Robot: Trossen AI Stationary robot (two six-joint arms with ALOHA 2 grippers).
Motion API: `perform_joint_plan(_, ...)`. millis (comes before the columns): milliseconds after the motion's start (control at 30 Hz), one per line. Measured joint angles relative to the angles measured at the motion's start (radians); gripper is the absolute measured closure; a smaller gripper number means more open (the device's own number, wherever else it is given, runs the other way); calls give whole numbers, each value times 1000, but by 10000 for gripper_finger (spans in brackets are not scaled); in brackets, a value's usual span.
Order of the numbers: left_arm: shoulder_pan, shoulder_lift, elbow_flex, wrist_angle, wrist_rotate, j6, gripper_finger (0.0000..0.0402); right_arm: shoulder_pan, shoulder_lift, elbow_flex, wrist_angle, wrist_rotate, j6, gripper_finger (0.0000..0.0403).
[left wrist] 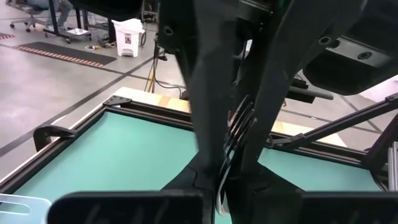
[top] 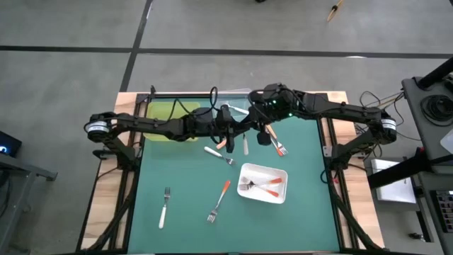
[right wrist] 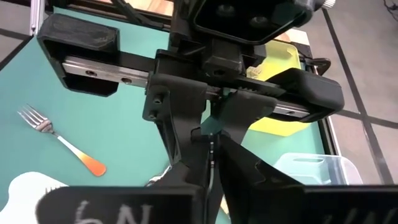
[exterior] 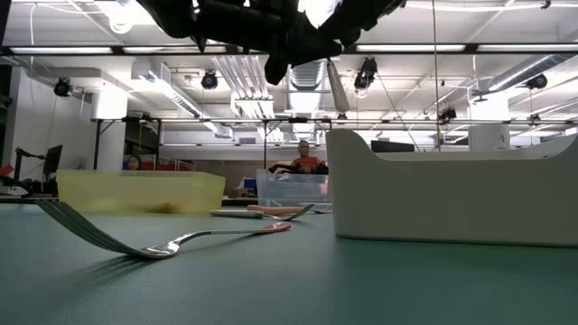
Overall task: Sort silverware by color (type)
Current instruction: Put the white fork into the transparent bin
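Both grippers meet above the far middle of the green mat, each shut on one fork (left wrist: 239,129). The fork has a silver head and a pale handle (left wrist: 219,191). My left gripper (top: 233,132) reaches in from the table's left. My right gripper (top: 260,133) comes from the right and slants down. In the left wrist view the tines show between the dark fingers. In the low view the fork (exterior: 336,87) hangs as a grey strip under the grippers, clear of the mat. More forks lie on the mat and in the white tray (top: 280,195). My left gripper pinches the fork just below its head (left wrist: 222,173) between its two fingers, which come in about level from the table's left. The fork stands roughly upright, tines up and handle hanging below, clear of the mat. My right gripper has its two fingers (left wrist: 208,93) close on either side of the fork's head (left wrist: 241,124), coming from the table's right and slanting down. In its own wrist view only a thin edge of the fork (right wrist: 211,163) shows between the fingers. The right fingers hide the rest.
Loose on the mat lie white-handled forks (top: 219,154) (top: 164,207) and orange-handled forks (top: 219,200) (top: 278,147). The white tray holds two orange-handled forks. A yellow tray (top: 167,112) and a clear tray (top: 237,95) stand at the far edge. A person (exterior: 304,155) sits beyond the table.
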Motion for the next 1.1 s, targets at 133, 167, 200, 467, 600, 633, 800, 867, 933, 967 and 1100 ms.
perform_joint_plan(133,0,0,0,1,0,0,401,-2,-2,0,10,4,22,331)
perform_joint_plan(167,0,0,0,2,0,0,401,-2,-2,0,12,5,24,322)
perform_joint_plan(200,0,0,0,1,0,0,401,-2,-2,0,13,6,24,315)
perform_joint_plan(467,0,-2,0,3,-1,-3,401,-4,-2,13,18,24,41,286)
perform_joint_plan(600,5,-4,0,5,-3,-3,401,-5,-2,21,18,50,50,273)
perform_joint_plan(633,6,-4,1,4,-3,-3,401,-5,-2,24,16,56,51,271)
perform_joint_plan(800,8,-5,2,1,-3,-3,401,-5,-2,27,14,56,71,264)
perform_joint_plan(867,9,-5,2,0,-2,-3,401,-5,-2,27,16,59,100,259)
perform_joint_plan(933,10,-4,2,-6,-3,-3,400,-5,-2,29,25,53,118,251)
perform_joint_plan(967,11,-4,1,-15,-2,-3,400,-4,-3,30,32,53,118,247)
perform_joint_plan(1100,10,-3,0,-17,2,0,400,-5,-3,31,32,52,121,241)
